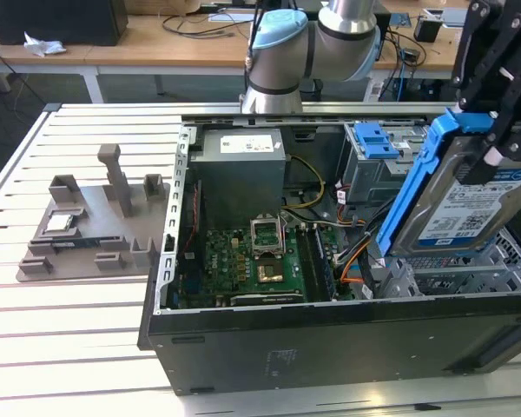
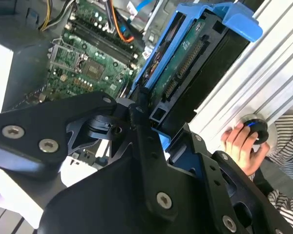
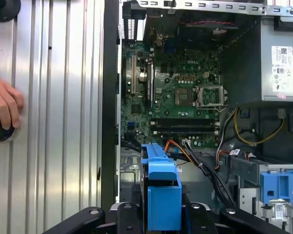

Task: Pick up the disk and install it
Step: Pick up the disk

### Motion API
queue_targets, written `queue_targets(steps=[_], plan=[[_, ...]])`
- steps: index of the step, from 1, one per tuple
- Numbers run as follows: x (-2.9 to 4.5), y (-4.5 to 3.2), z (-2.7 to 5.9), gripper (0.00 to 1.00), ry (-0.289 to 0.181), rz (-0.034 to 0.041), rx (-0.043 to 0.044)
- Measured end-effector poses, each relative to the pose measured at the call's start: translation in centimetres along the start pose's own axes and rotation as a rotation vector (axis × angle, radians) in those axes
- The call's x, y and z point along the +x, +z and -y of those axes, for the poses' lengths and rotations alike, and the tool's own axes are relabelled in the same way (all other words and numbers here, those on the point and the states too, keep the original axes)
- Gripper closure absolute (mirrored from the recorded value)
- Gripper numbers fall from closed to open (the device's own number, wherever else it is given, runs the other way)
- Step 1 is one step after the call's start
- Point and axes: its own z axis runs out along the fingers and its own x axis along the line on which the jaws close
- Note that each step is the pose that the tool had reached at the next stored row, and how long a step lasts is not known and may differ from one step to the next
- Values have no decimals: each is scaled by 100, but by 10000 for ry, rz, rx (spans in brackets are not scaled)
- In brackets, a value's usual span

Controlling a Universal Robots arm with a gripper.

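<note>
Exterior view gives me the gripper clamped on the disk. The disk hangs tilted in the air over the end of the open case at that view's right, above the metal cage and well apart from the motherboard. Its label faces the camera, and the blue rail runs along its edge. In the second wrist view the jaws close across the near end, with the circuit side and connector in plain sight. I judge the disk stiff and fairly heavy for its size, with smooth metal faces that could slip in a weak grip. The plastic rail looks likely to flex, so I reckon the sound hold is across the metal body, off the rail tabs and the connector. I'd also treat it as fragile to knocks against the case wall. A person's hand rests on a black knob on the table beside the case.
</note>
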Motion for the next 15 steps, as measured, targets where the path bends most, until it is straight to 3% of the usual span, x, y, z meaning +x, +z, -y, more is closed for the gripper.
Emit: queue_targets(steps=[6, 12, 15], plan=[[-41, 47, 323, 64, 75, -36, -8], [-50, 66, 452, 64, 82, -32, -21], [-50, 66, 462, 64, 82, -33, -20]])
